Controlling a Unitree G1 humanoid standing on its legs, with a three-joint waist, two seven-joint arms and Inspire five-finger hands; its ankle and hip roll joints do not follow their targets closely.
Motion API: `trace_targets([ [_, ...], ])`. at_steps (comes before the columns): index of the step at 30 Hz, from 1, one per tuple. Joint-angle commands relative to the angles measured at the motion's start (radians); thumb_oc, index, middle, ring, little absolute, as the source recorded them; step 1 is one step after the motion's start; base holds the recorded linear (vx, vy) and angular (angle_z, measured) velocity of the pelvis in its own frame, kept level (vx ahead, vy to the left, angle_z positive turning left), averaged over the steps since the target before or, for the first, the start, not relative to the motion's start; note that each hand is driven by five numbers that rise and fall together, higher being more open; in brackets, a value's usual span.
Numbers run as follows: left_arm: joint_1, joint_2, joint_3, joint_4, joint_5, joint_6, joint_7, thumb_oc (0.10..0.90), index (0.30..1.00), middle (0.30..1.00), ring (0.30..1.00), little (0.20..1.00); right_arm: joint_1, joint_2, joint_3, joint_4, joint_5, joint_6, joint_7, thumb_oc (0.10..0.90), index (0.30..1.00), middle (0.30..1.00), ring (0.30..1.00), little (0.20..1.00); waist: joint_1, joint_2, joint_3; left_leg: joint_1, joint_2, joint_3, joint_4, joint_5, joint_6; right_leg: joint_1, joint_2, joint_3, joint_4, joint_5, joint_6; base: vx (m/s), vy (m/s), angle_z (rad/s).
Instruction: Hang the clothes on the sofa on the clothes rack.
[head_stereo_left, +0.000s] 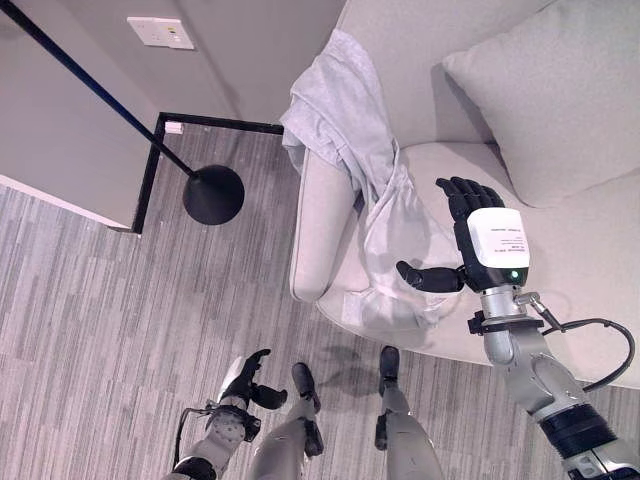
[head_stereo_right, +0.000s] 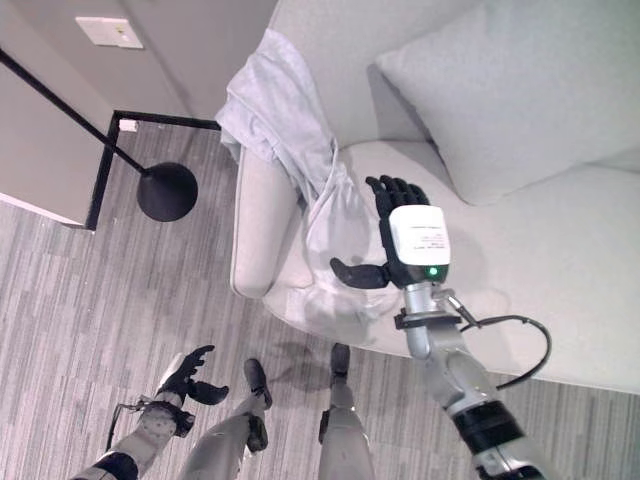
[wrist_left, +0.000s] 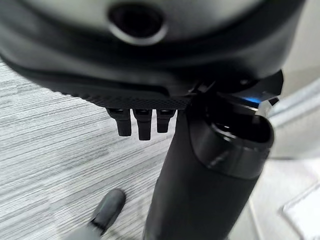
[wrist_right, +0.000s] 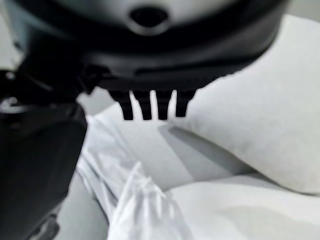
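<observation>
A light grey garment (head_stereo_left: 345, 120) is draped over the sofa's arm (head_stereo_left: 318, 215) and trails down onto the seat (head_stereo_left: 395, 245). My right hand (head_stereo_left: 478, 240) hovers open above the seat, just right of the garment's lower folds, thumb spread toward the cloth and fingers straight; the garment (wrist_right: 135, 195) lies past its fingers (wrist_right: 150, 107) in the right wrist view. My left hand (head_stereo_left: 245, 380) hangs low over the floor, fingers relaxed and holding nothing. The black clothes rack (head_stereo_left: 100, 95) slants at the left, its pole ending in a round base (head_stereo_left: 213, 193).
A large grey cushion (head_stereo_left: 560, 95) leans against the sofa's back at the right. A black floor frame (head_stereo_left: 150, 170) runs along the wall corner beside the rack's base. Striped grey carpet (head_stereo_left: 90, 320) spreads between the sofa and the wall.
</observation>
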Motion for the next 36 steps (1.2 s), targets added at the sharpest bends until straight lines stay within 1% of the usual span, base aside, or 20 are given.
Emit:
trace_targets([
  [1, 0.023, 0.041, -0.022, 0.037, 0.015, -0.022, 0.029, 0.800, 0.900, 0.900, 0.900, 0.900, -0.133, 0.025, -0.029, 0.064, 0.126, -0.035, -0.111, 0.800, 0.900, 0.900, 0.900, 0.900, 0.047, -0.019, -0.057, -0.033, 0.096, -0.018, 0.128, -0.096, -0.107, 0.085, -0.134, -0.037, 0.043, -0.055, 0.107, 0.01, -0.034, 0.00],
  [2, 0.022, 0.041, -0.021, 0.037, 0.015, -0.022, 0.029, 0.800, 0.900, 0.900, 0.900, 0.900, -0.139, 0.026, -0.025, 0.072, 0.128, -0.037, -0.114, 0.800, 0.900, 0.900, 0.900, 0.900, 0.045, -0.019, -0.056, -0.035, 0.097, -0.018, 0.129, -0.096, -0.107, 0.085, -0.133, -0.037, 0.043, -0.055, 0.107, 0.01, -0.031, -0.01],
  [7, 0.027, 0.050, -0.026, 0.057, 0.010, -0.024, 0.025, 0.800, 0.900, 0.900, 0.900, 0.900, -0.225, 0.035, -0.028, 0.207, 0.234, -0.049, -0.131, 0.800, 0.900, 0.900, 0.900, 0.900, 0.069, -0.013, -0.064, -0.046, 0.096, -0.031, 0.137, -0.099, -0.107, 0.086, -0.132, -0.042, 0.041, -0.058, 0.104, 0.02, -0.023, 0.07],
  [12, 0.028, 0.059, -0.026, 0.068, 0.005, -0.024, 0.026, 0.800, 0.900, 0.900, 0.900, 0.900, -0.278, 0.010, -0.034, 0.270, 0.258, -0.043, -0.146, 0.800, 0.900, 0.900, 0.900, 0.900, 0.083, -0.008, -0.066, -0.049, 0.096, -0.038, 0.139, -0.099, -0.108, 0.085, -0.133, -0.044, 0.044, -0.060, 0.104, 0.01, -0.007, 0.04],
  [15, 0.018, 0.068, -0.039, 0.057, 0.002, -0.030, 0.026, 0.800, 0.900, 0.900, 0.900, 0.900, -0.317, 0.006, -0.024, 0.322, 0.297, -0.053, -0.141, 0.800, 0.900, 0.900, 0.900, 0.900, 0.092, -0.003, -0.063, -0.055, 0.093, -0.040, 0.141, -0.097, -0.108, 0.081, -0.135, -0.044, 0.046, -0.059, 0.103, 0.00, -0.002, 0.01],
  [18, 0.004, 0.080, -0.052, 0.042, -0.008, -0.038, 0.023, 0.800, 0.900, 0.900, 0.900, 0.900, -0.365, 0.002, 0.009, 0.396, 0.334, -0.062, -0.114, 0.800, 0.900, 0.900, 0.900, 0.900, 0.100, 0.001, -0.055, -0.065, 0.091, -0.048, 0.145, -0.095, -0.107, 0.072, -0.136, -0.041, 0.049, -0.058, 0.103, 0.00, 0.000, 0.00],
  [20, -0.008, 0.089, -0.070, 0.029, -0.010, -0.048, 0.019, 0.800, 0.900, 0.900, 0.900, 0.900, -0.411, 0.000, 0.056, 0.473, 0.370, -0.076, -0.074, 0.800, 0.900, 0.900, 0.900, 0.900, 0.108, 0.004, -0.047, -0.073, 0.088, -0.051, 0.149, -0.094, -0.107, 0.067, -0.138, -0.042, 0.049, -0.057, 0.104, 0.00, 0.000, 0.00],
  [22, -0.010, 0.093, -0.077, 0.025, -0.010, -0.050, 0.017, 0.800, 0.900, 0.900, 0.900, 0.900, -0.431, 0.001, 0.071, 0.495, 0.385, -0.081, -0.059, 0.800, 0.900, 0.900, 0.900, 0.900, 0.110, 0.005, -0.044, -0.076, 0.088, -0.052, 0.150, -0.094, -0.106, 0.064, -0.139, -0.040, 0.050, -0.056, 0.104, 0.00, 0.003, 0.02],
  [23, -0.018, 0.108, -0.086, 0.021, -0.020, -0.055, 0.016, 0.800, 0.900, 0.900, 0.900, 0.900, -0.480, -0.002, 0.125, 0.573, 0.416, -0.093, -0.020, 0.800, 0.900, 0.900, 0.900, 0.900, 0.116, 0.007, -0.033, -0.082, 0.085, -0.055, 0.150, -0.089, -0.106, 0.063, -0.141, -0.044, 0.051, -0.055, 0.104, 0.01, 0.009, 0.07],
  [25, -0.025, 0.122, -0.096, 0.021, -0.031, -0.061, 0.019, 0.800, 0.900, 0.900, 0.900, 0.900, -0.531, 0.000, 0.166, 0.639, 0.443, -0.097, 0.007, 0.800, 0.900, 0.900, 0.900, 0.900, 0.129, 0.014, -0.018, -0.093, 0.081, -0.062, 0.149, -0.080, -0.106, 0.056, -0.143, -0.048, 0.053, -0.051, 0.105, 0.02, 0.003, 0.11],
  [30, -0.041, 0.149, -0.106, 0.005, -0.045, -0.075, 0.034, 0.800, 0.900, 0.900, 0.900, 0.900, -0.619, -0.019, 0.214, 0.727, 0.449, -0.094, 0.012, 0.800, 0.900, 0.900, 0.900, 0.900, 0.148, 0.027, -0.001, -0.123, 0.068, -0.072, 0.140, -0.065, -0.106, 0.029, -0.149, -0.050, 0.052, -0.042, 0.108, 0.01, 0.002, 0.09],
  [33, -0.053, 0.168, -0.131, -0.019, -0.031, -0.088, 0.049, 0.800, 0.900, 0.900, 0.900, 0.900, -0.692, -0.029, 0.239, 0.792, 0.457, -0.093, 0.006, 0.800, 0.900, 0.900, 0.900, 0.900, 0.162, 0.038, 0.011, -0.155, 0.062, -0.074, 0.138, -0.056, -0.106, -0.004, -0.153, -0.046, 0.054, -0.034, 0.112, -0.01, 0.009, 0.06],
  [34, -0.053, 0.168, -0.131, -0.019, -0.031, -0.088, 0.049, 0.800, 0.900, 0.900, 0.900, 0.900, -0.692, -0.029, 0.240, 0.792, 0.457, -0.093, 0.006, 0.800, 0.900, 0.900, 0.900, 0.900, 0.162, 0.038, 0.011, -0.155, 0.062, -0.074, 0.138, -0.056, -0.106, -0.004, -0.153, -0.046, 0.054, -0.034, 0.112, -0.02, 0.026, 0.03],
  [35, -0.055, 0.177, -0.147, -0.038, -0.027, -0.092, 0.053, 0.800, 0.900, 0.900, 0.900, 0.900, -0.737, -0.024, 0.247, 0.832, 0.476, -0.092, 0.005, 0.800, 0.900, 0.900, 0.900, 0.900, 0.174, 0.048, 0.020, -0.181, 0.058, -0.074, 0.140, -0.053, -0.104, -0.024, -0.155, -0.043, 0.053, -0.030, 0.114, -0.03, 0.032, 0.06],
  [36, -0.056, 0.178, -0.150, -0.041, -0.028, -0.092, 0.056, 0.800, 0.900, 0.900, 0.900, 0.900, -0.751, -0.016, 0.248, 0.850, 0.490, -0.093, 0.009, 0.800, 0.900, 0.900, 0.900, 0.900, 0.180, 0.053, 0.023, -0.193, 0.057, -0.075, 0.142, -0.052, -0.103, -0.035, -0.155, -0.042, 0.053, -0.028, 0.116, -0.03, 0.041, 0.03],
])
